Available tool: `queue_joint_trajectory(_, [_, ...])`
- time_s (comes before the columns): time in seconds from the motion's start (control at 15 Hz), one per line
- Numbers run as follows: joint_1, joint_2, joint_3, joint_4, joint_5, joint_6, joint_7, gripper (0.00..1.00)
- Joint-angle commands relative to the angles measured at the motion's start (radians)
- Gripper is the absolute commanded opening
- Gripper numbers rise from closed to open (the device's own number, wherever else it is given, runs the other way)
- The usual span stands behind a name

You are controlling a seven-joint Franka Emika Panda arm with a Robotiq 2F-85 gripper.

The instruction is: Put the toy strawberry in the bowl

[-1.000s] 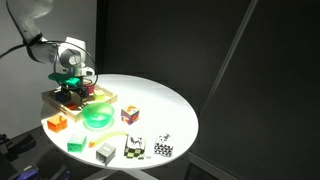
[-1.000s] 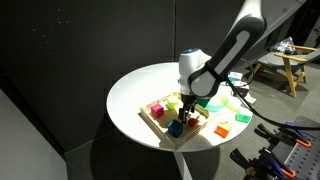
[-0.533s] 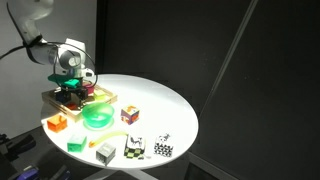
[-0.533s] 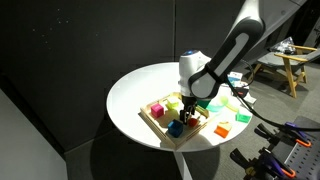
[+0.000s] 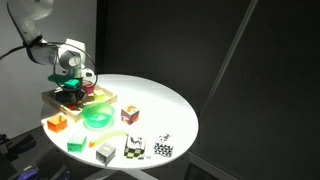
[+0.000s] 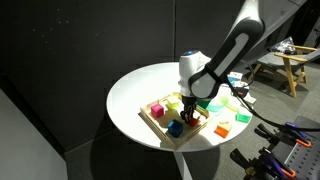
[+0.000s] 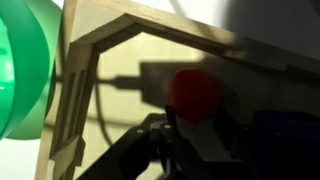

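- Just above a square wooden tray (image 5: 104,97), the robot's dark pincer (image 5: 77,90) hangs at the end of a white arm, pointing down into the tray.
- From the wrist view, only blurred dark parts of the pincer show along the lower edge. Its jaws are partly spread; I cannot tell whether they are moving.
- A small, rounded red toy strawberry (image 7: 195,92) lies inside the tray, just beyond those dark parts. No contact with them can be made out.
- A small blue block (image 7: 285,128) sits in the tray, to the right of the strawberry in the wrist view.
- In an exterior view the tray also holds a pink cube (image 6: 156,110) and a yellow block (image 6: 172,102).
- A round, shallow, bright green plastic bowl (image 5: 98,125) stands on the bench just beside the tray. It fills the left edge of the wrist view, and the strawberry lies outside it.
- Everything rests on a round white bench (image 5: 170,105), brightly lit against a dark room.
- Near the bowl, toward the bench's front edge, lie an orange block (image 5: 57,123) and a flat green block (image 5: 75,144).
- Farther along that edge sit a grey-white cube (image 5: 105,152) and two black-and-white patterned cubes (image 5: 134,147) (image 5: 163,148).
- A red-and-white cube (image 5: 130,115) stands alone nearer the bench's middle.
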Motion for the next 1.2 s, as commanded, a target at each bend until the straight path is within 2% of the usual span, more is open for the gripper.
queue_joint_trajectory(0.0, [0.009, -0.048, -0.01, -0.015, -0.016, -0.036, 0.021, 0.18])
queue_joint_trajectory(0.53, [0.003, -0.144, -0.006, -0.027, -0.017, -0.123, 0.028, 0.17])
queue_joint_trajectory(0.67, [-0.001, -0.175, -0.005, -0.034, -0.016, -0.149, 0.033, 0.26])
queue_joint_trajectory(0.73, [-0.005, -0.194, -0.004, -0.04, -0.013, -0.16, 0.036, 0.25])
queue_joint_trajectory(0.8, [-0.011, -0.213, -0.001, -0.046, -0.006, -0.17, 0.036, 0.17])
queue_joint_trajectory(1.13, [-0.04, -0.305, 0.0, -0.089, 0.007, -0.185, 0.035, 0.16])
